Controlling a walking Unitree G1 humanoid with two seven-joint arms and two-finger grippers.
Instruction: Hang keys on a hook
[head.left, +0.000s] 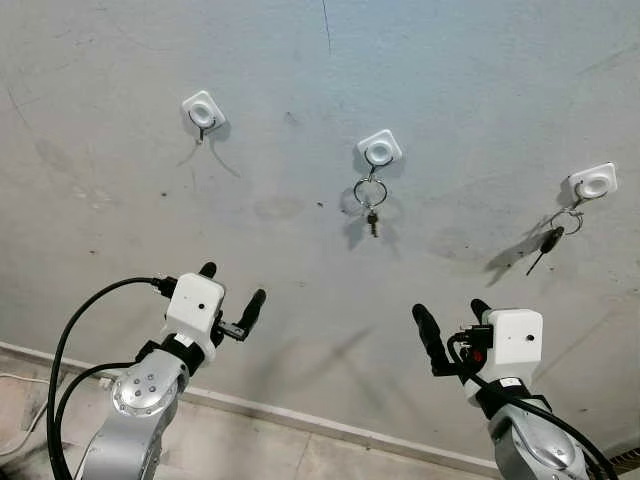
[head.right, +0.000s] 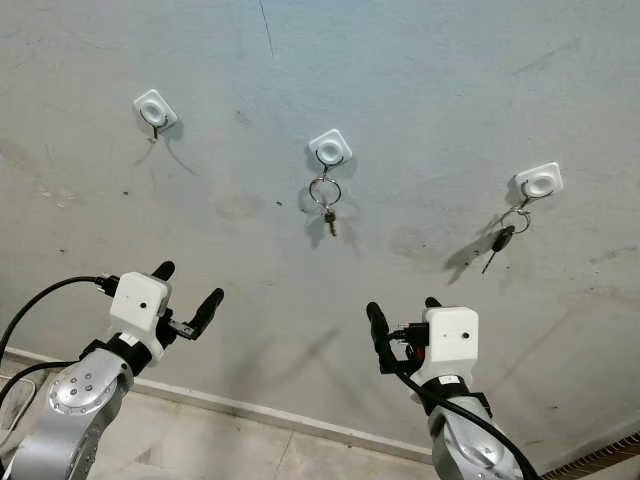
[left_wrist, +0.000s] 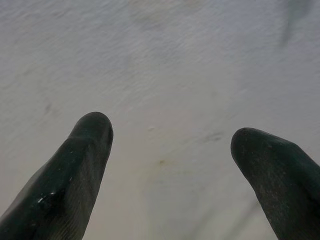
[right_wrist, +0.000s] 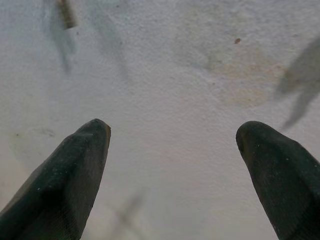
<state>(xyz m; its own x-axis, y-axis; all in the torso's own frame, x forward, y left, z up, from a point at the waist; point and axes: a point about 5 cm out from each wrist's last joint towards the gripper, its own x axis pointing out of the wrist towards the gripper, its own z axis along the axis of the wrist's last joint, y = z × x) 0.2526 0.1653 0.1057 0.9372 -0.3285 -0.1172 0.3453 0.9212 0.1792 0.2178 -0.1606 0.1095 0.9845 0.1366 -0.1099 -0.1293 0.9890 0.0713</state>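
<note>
Keys (head.left: 371, 212) hang on middle hook (head.left: 379, 150) — well above right gripper (head.left: 452, 318), fingers spread.

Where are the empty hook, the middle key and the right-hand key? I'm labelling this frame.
empty hook (head.left: 203, 110): left eye view, on its white square base.
middle key (head.left: 372, 221): left eye view, on the small key under the ring.
right-hand key (head.left: 549, 241): left eye view, on its dark head.

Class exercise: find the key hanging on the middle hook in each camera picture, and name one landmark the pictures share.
Left eye view: middle key, centre, upper half.
Right eye view: same key, centre.
Left wrist view: not in it.
Right wrist view: its tip, near the top-left corner.
Shared landmark: the grey wall.
</note>
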